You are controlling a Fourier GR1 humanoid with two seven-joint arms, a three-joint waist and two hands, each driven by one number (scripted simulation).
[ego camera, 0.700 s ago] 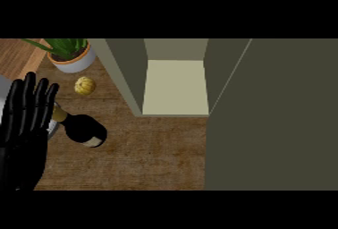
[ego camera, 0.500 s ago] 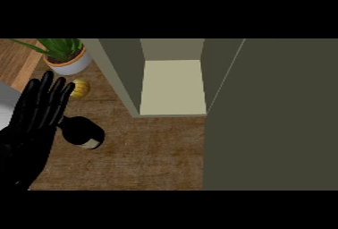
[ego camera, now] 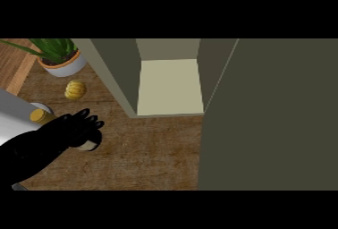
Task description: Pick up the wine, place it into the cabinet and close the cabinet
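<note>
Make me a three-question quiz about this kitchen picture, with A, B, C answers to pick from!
1. Where is the potted plant?
A. top left of the counter
B. inside the cabinet
C. under the hand

2. What colour is the small round thing near the plant?
A. blue
B. yellow
C. pink

3. Is the cabinet open or closed?
A. closed
B. open with the wine inside
C. open, no bottle on its shelf

Answers: 1 A, the plant sits at the upper left corner. 2 B, it looks yellow. 3 C, the pale shelf shows bare, and the left hand curls over the wine bottle on the counter.
</note>
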